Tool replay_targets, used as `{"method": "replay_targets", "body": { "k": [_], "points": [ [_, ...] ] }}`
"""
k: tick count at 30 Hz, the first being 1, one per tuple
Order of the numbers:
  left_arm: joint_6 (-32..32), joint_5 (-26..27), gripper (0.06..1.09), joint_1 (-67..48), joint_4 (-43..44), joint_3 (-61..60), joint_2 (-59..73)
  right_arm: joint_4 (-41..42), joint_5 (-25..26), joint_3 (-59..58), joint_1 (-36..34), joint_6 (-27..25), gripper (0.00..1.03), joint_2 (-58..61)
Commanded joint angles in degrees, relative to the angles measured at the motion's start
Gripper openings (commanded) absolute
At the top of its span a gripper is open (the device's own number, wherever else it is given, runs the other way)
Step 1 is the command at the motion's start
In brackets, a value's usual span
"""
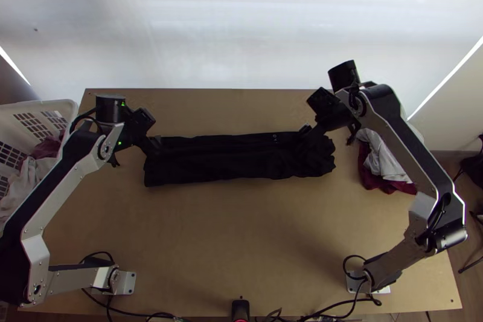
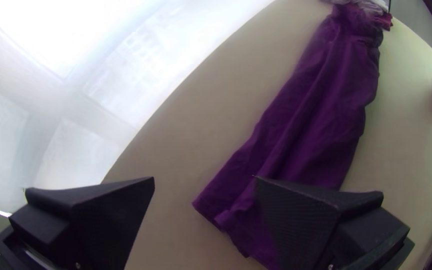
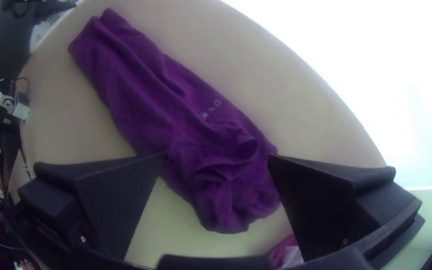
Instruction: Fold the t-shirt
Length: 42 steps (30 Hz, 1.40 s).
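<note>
The left gripper (image 1: pixel 154 145) is over the left end of the black t-shirt (image 1: pixel 232 157), which lies folded into a long narrow strip across the table. Over the strip's right end is the right gripper (image 1: pixel 309 135). In the left wrist view the left gripper (image 2: pixel 203 180) stands open, one finger over the end of the t-shirt (image 2: pixel 306 125), which looks purple there. The right wrist view has the right gripper (image 3: pixel 218 157) open, with the bunched end of the t-shirt (image 3: pixel 176 115) showing between its fingers.
A white basket (image 1: pixel 66 106) with clothes stands at the left edge. White and dark red cloths (image 1: pixel 386 162) lie in a heap right of the t-shirt, under the right arm. Cables run along the near edge of the table (image 1: pixel 241 249).
</note>
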Motion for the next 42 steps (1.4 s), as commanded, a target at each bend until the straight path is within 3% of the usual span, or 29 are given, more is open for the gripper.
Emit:
{"method": "replay_targets", "body": {
  "k": [1, 4, 8, 10, 12, 14, 17, 20, 26, 34, 42],
  "points": [
    [-3.52, 0.35, 1.03, -5.58, -1.56, -4.75, -3.96, -0.65, -0.11, -5.99, 8.25, 1.36, 0.96, -6.19],
    [-6.5, 0.35, 1.03, -6.72, -2.61, -4.31, -3.7, -0.56, -0.11, -7.66, 9.48, 2.15, 0.95, -6.72],
    [-9.23, 0.35, 1.01, -6.81, -2.61, -2.11, -1.15, 1.11, -0.63, -7.84, 11.32, 4.35, 0.85, -5.58],
    [-10.46, 0.35, 0.94, -6.81, -2.88, -0.35, 0.17, 2.43, -1.51, -8.02, 13.43, 4.35, 0.7, -5.49],
    [-11.16, 0.35, 0.73, -6.98, -3.58, 0.97, 0.96, 4.36, -2.3, -8.28, 15.1, 4.35, 0.54, -5.49],
    [-11.69, 0.87, 0.6, -7.25, -3.49, 1.14, 1.05, 6.3, -2.74, -8.37, 16.07, 4.35, 0.39, -5.49],
    [-12.57, 1.31, 0.36, -6.9, -3.49, 1.05, 1.75, 11.13, -2.74, -10.12, 16.42, 4.44, 0.02, -4.35],
    [-14.41, 3.6, 0.1, -5.05, -3.14, 0.7, 2.98, 12.54, -4.59, -11.44, 16.77, 5.49, 0.03, -1.97],
    [-16.35, 6.15, 0.1, -1.18, -0.15, -2.2, 6.85, 17.81, -9.86, -14.96, 16.95, 5.58, 0.03, 3.47],
    [-19.42, 6.41, 0.1, -0.74, 3.19, -5.8, 11.33, 24.84, -12.41, -18.3, 12.73, 5.67, 0.03, 9.19],
    [-20.92, 6.41, 0.1, -0.57, 7.85, -8.61, 15.29, 27.39, -14.43, -20.94, 5.26, 1.1, 0.03, 12.79]
  ]
}}
